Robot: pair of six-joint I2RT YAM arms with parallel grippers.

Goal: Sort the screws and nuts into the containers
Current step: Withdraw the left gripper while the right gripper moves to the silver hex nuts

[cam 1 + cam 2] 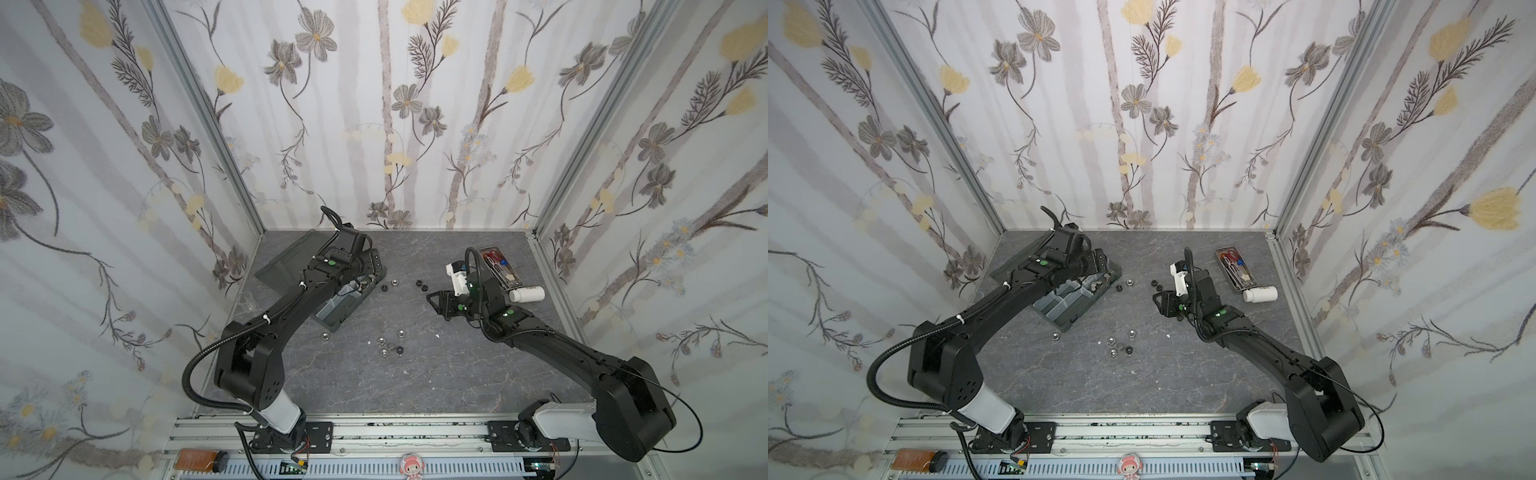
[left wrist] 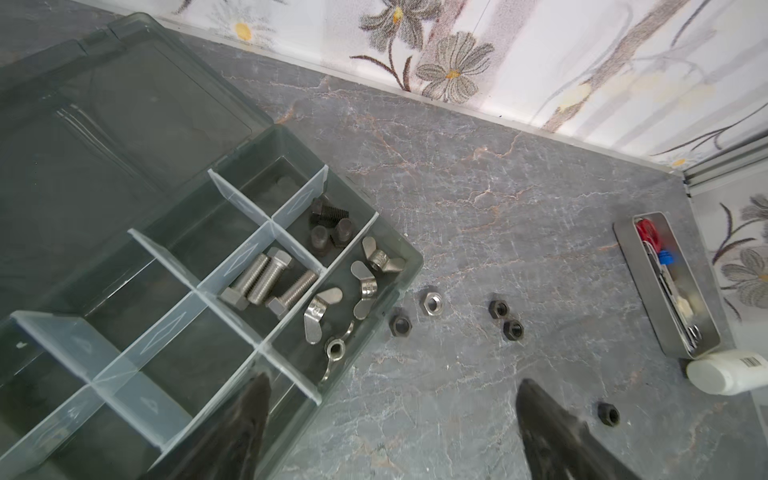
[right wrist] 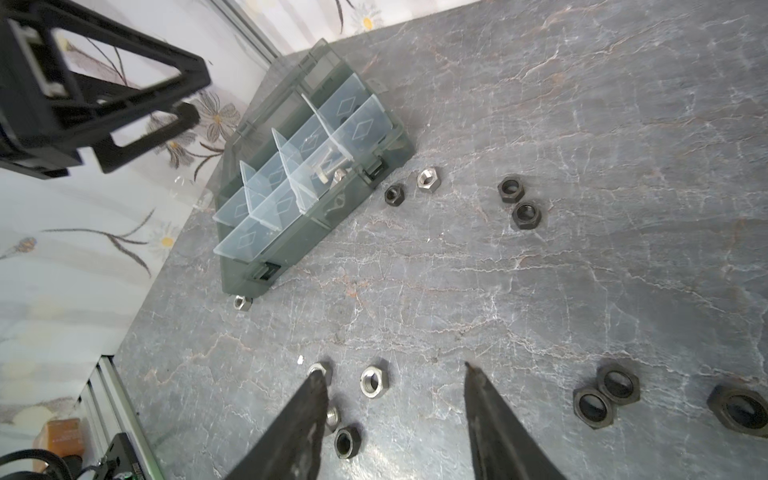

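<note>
**Bolts and wing nuts boxed; hex nuts left on the table**

The organizer box (image 2: 361, 349) sat with its lid open at the left rear of the table (image 3: 540, 270), and three of its compartments held parts. Three silver bolts (image 2: 266, 282) lay flat side by side in one compartment. Their long axes ran roughly parallel to the divider beside them, and the middle bolt's head was at the opposite end from its neighbours' heads. In the next compartment were the black bolts (image 2: 328, 226). One lay flat with its thread pointing toward the outer wall; the other two seemed to stand on end, though that was hard to tell. Four wing nuts (image 2: 363, 286) lay along the outer wall, their wings pointing every way.

No bolt showed on the table, so that share looked finished. The hex nuts (image 3: 374, 381), silver and black, looked untouched. They lay flat with their holes up, some just beside the box, a cluster nearer the front, and a few toward the right, and none was visible in any compartment.

The left claw (image 2: 392, 382) hung over the box's outer wall near the wing nuts, spread wide and empty. The right claw (image 3: 394, 369) hovered above the scattered nuts, its jaws partly apart and gripping nothing.
</note>
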